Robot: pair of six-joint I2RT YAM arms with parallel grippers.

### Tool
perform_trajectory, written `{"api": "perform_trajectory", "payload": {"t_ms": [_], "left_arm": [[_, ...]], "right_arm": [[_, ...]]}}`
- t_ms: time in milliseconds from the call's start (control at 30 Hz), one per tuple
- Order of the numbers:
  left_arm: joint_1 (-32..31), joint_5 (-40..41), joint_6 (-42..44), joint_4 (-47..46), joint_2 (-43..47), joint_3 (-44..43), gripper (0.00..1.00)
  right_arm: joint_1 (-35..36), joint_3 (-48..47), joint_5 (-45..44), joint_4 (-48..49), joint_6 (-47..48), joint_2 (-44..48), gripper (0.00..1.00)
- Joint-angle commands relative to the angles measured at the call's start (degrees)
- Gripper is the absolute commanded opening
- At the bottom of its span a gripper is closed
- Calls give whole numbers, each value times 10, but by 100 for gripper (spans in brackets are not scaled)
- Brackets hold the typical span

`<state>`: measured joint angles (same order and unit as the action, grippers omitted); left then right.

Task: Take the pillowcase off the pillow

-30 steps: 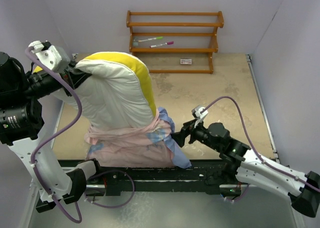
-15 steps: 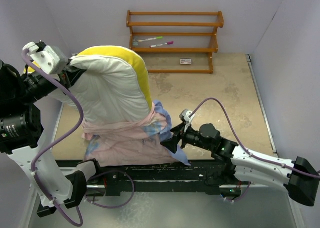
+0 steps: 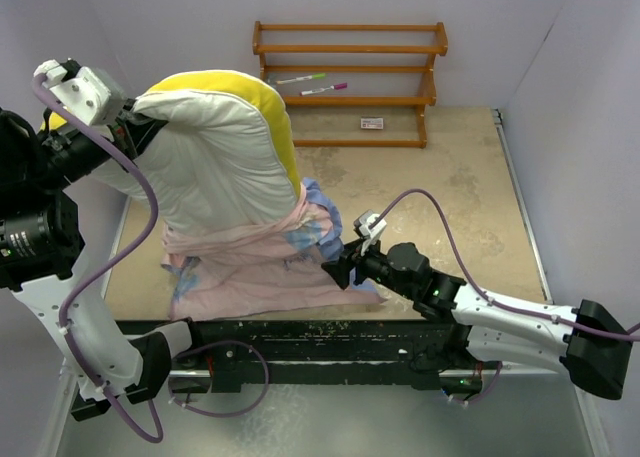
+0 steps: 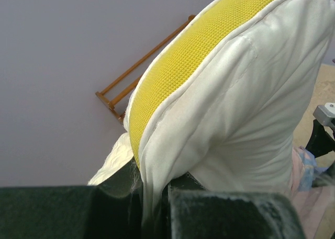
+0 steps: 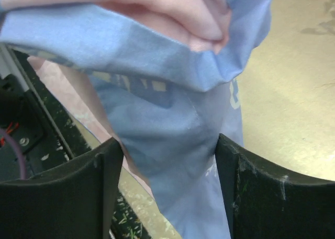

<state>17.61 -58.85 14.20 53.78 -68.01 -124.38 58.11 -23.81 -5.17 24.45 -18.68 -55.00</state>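
The cream-white pillow (image 3: pixel 225 157) with its yellow side band stands tilted up on the table's left side. My left gripper (image 3: pixel 135 127) is shut on a pinch of its white edge (image 4: pixel 157 160), high at the left. The pillowcase (image 3: pixel 260 267), pink inside and light blue outside, is bunched round the pillow's lower end. My right gripper (image 3: pixel 335 267) is low at the bunch's right edge. In the right wrist view its jaws (image 5: pixel 170 150) stand apart, and a hanging fold of the blue pillowcase (image 5: pixel 172 118) fills the gap between them.
A wooden rack (image 3: pixel 350 77) stands against the back wall and holds two markers (image 3: pixel 312 83). A small card (image 3: pixel 371 123) leans at its foot. The black base rail (image 3: pixel 300 342) runs along the near edge. Purple walls close in on both sides.
My left arm has lifted the pillow higher and further left. My right gripper has slid left onto the pillowcase, and its jaws have narrowed a little around the blue fold.
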Motion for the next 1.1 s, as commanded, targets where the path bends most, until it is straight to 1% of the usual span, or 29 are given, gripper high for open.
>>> {"api": "perform_trajectory", "payload": {"t_ms": [0,100,167,267,333,467,533,600,700,800,900,1000,1067], "left_arm": [[3,-13,-16,-88,13,-49,0],[3,10,-35,-110,12,-55,0],[2,29,-44,-125,9,-62,0],[2,77,-57,-163,8,-68,0],[2,122,-56,-190,10,-71,0],[2,265,-35,-233,-5,-103,0],[2,336,-21,-256,-15,-121,0],[2,391,-7,-285,-18,-127,0],[2,438,16,-319,-19,-128,0],[2,497,43,-343,-23,-129,0],[2,557,86,-378,-29,-121,0],[1,596,143,-442,-25,-84,0],[-1,617,173,-465,-29,-79,0]], "right_arm": [[2,-36,-51,23,13,-1,58],[2,-42,-51,29,-16,-25,22],[1,-49,-66,26,-42,-44,1],[-3,-57,-133,-2,-104,-65,0],[-20,-55,-163,-22,-163,-74,0],[-52,-33,-201,-57,-283,-97,0],[-55,-21,-220,-82,-349,-115,0],[-57,-13,-239,-105,-400,-133,0],[-66,-10,-271,-167,-486,-137,0],[-87,2,-292,-227,-560,-106,0],[-116,12,-310,-296,-626,-49,0],[-154,2,-324,-389,-660,13,0],[-175,-9,-331,-430,-662,49,0]]}}
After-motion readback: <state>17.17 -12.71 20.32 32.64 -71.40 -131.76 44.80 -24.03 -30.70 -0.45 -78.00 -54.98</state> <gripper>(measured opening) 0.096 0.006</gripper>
